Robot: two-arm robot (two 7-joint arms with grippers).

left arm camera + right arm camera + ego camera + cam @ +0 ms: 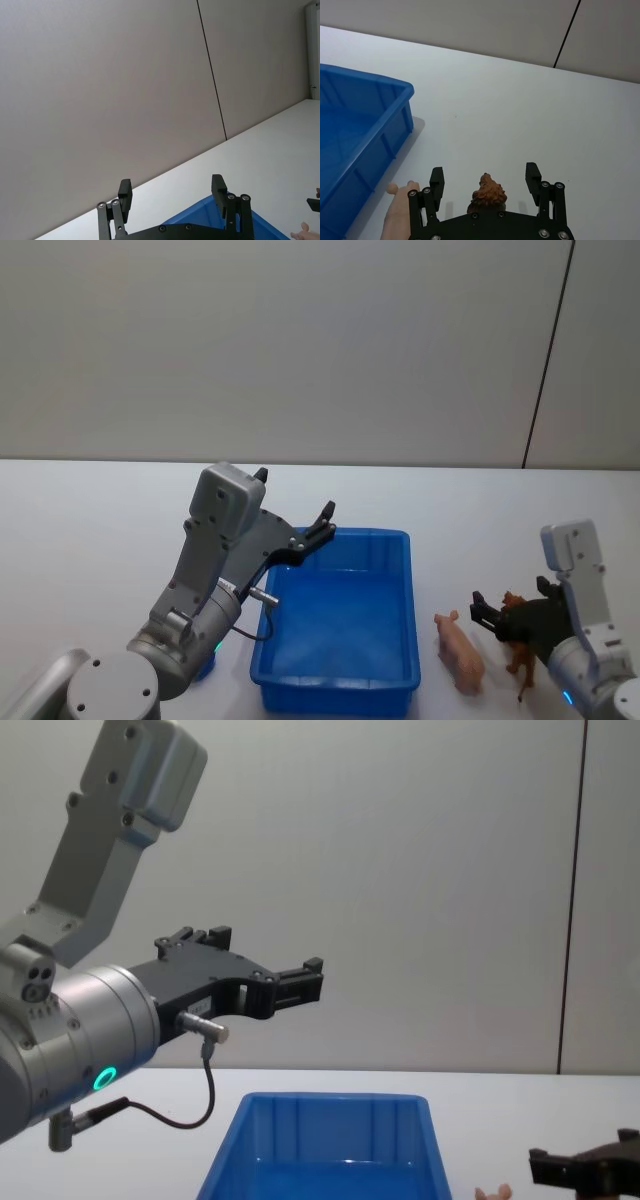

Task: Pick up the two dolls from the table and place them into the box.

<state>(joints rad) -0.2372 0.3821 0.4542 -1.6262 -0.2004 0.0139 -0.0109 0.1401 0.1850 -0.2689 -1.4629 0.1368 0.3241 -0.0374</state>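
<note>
Both brown doll [487, 194] and pink doll [460, 652] sit near table's [100, 520] front-right corner, beside the box [340, 534]. Right gripper [485, 172] wide open, straddling brown doll, set to pinch it. Left gripper [295, 492] open, empty, high over box's rear-left rim, likely keeping the drop path clear.

Place classed as robot test lab. Evidence: bare white table [90, 510] set against plain grey panel wall [300, 340]; dark vertical seam [548, 355] seen between wall panels; grey robot arm [210, 570] positioned over blue plastic bin [340, 692].
</note>
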